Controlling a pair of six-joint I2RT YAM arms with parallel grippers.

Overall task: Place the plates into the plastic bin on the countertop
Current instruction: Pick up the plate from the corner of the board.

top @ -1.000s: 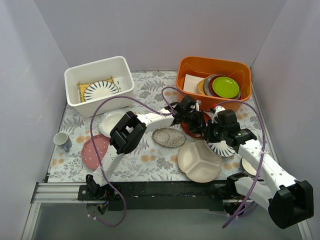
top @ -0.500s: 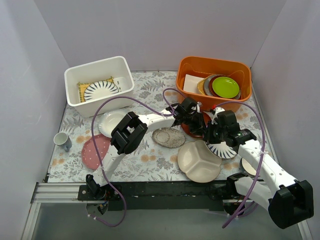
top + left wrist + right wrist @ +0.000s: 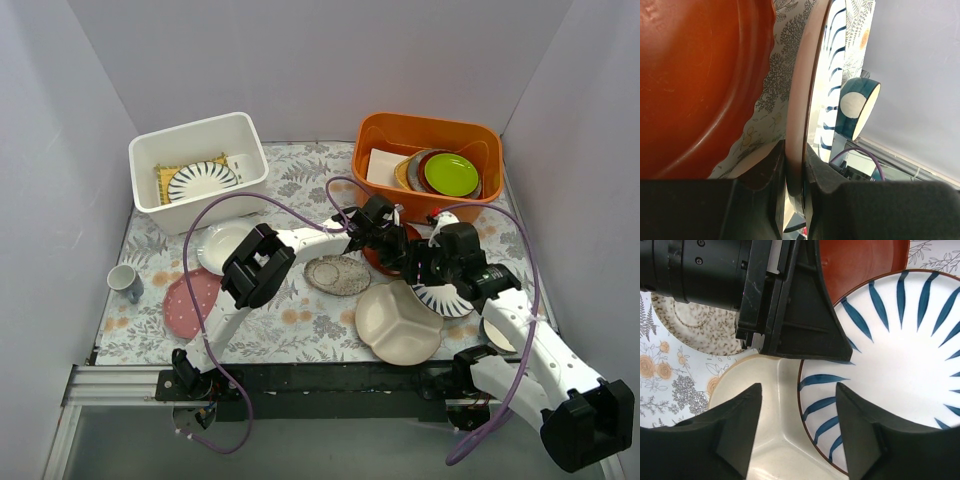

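A white plate with dark radial stripes (image 3: 447,298) lies partly over the cream divided plate (image 3: 398,323), beside the red-brown plate (image 3: 383,256). My left gripper (image 3: 392,245) is shut on the striped plate's rim (image 3: 832,75), which stands edge-on between its jaws, with the red-brown plate (image 3: 695,75) to the left. My right gripper (image 3: 797,425) is open, its fingers either side of the striped plate's edge (image 3: 900,355) above the cream plate (image 3: 775,405). The white plastic bin (image 3: 150,205) at the back left holds another striped plate (image 3: 203,180).
A speckled plate (image 3: 337,274), a small white plate (image 3: 222,247) and a pink dotted plate (image 3: 190,303) lie on the leaf-printed countertop (image 3: 300,320). A cup (image 3: 125,282) stands at the far left. The orange tub (image 3: 428,135) with stacked plates is back right. A teal cup (image 3: 855,107) sits near the right arm.
My right gripper has opened off the striped plate's edge and its arm has shifted slightly right. The left gripper stays shut on the plate's rim.
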